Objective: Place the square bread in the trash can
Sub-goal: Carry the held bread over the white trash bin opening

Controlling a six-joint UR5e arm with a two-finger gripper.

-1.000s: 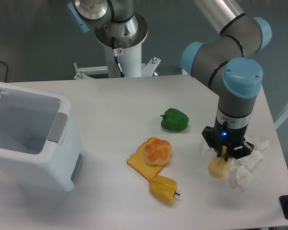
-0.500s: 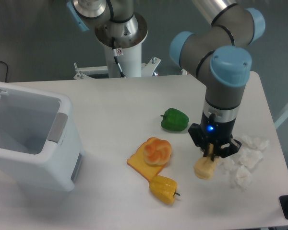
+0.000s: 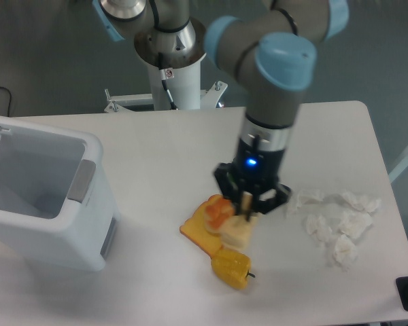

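Observation:
My gripper [image 3: 242,219] is shut on the square bread [image 3: 236,233], a pale cream chunk held above the table, over the right edge of the round orange bun [image 3: 216,210]. The trash can [image 3: 44,197], a large white bin with a grey panel, stands open at the far left, well apart from the gripper. The arm hides the green pepper seen earlier.
A flat orange toast slice [image 3: 198,234] lies under the bun. A yellow pepper [image 3: 232,267] lies just below the held bread. Crumpled white paper [image 3: 340,223] lies at the right. The robot base [image 3: 170,54] stands at the back.
The gripper has carried the square bread leftwards from beside the crumpled paper to above the bun and toast. The arm now covers the green pepper.

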